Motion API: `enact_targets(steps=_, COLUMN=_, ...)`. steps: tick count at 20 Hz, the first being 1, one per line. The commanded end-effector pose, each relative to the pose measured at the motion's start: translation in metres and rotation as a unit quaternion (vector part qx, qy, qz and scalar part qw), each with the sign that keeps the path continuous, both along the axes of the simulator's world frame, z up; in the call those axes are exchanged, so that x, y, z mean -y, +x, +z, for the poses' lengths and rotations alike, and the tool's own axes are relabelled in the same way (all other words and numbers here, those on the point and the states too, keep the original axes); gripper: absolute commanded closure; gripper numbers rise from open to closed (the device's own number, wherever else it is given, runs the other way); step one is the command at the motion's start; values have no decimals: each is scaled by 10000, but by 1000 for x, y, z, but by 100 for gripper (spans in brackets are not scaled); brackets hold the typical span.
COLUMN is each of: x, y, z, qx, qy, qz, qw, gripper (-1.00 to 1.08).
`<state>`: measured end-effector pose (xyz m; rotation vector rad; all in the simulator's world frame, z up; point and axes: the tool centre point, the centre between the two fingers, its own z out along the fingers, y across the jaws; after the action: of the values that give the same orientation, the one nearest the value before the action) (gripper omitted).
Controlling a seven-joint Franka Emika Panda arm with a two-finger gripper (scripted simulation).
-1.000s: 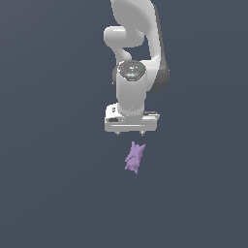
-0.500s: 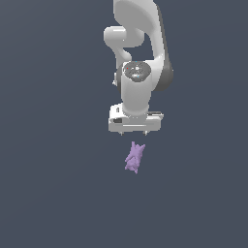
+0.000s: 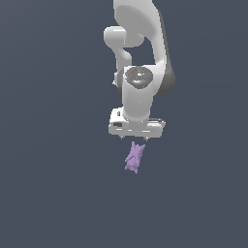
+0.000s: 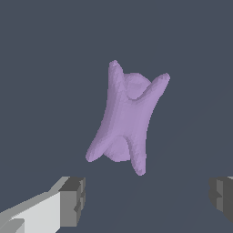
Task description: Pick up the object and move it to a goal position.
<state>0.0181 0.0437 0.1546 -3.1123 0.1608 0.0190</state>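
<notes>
The object is a small pale purple lumpy figurine with pointed limbs, lying on the dark grey floor. In the exterior view it lies just in front of and below my white gripper. In the wrist view the object fills the middle, ahead of the two fingertips, which stand wide apart with nothing between them. The gripper is open and empty.
The white arm rises behind the gripper in the exterior view. The dark grey floor extends all around the object.
The gripper has come down and slightly toward the object over the last second. The object has not moved.
</notes>
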Motion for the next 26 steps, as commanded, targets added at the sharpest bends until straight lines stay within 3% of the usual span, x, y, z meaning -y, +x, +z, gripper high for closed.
enact_targets(steps=1, x=-1, y=8, z=-3, qx=2, qy=-19, qz=-227, qw=9997, gripper=-92)
enact_targets(steps=13, x=-5, y=40, z=-15, qx=29, qy=-117, qz=-1202, qw=9927, gripper=-92)
enact_targets(steps=26, x=-6, y=44, z=-26, qx=35, qy=-133, qz=-1337, qw=9909, gripper=-92)
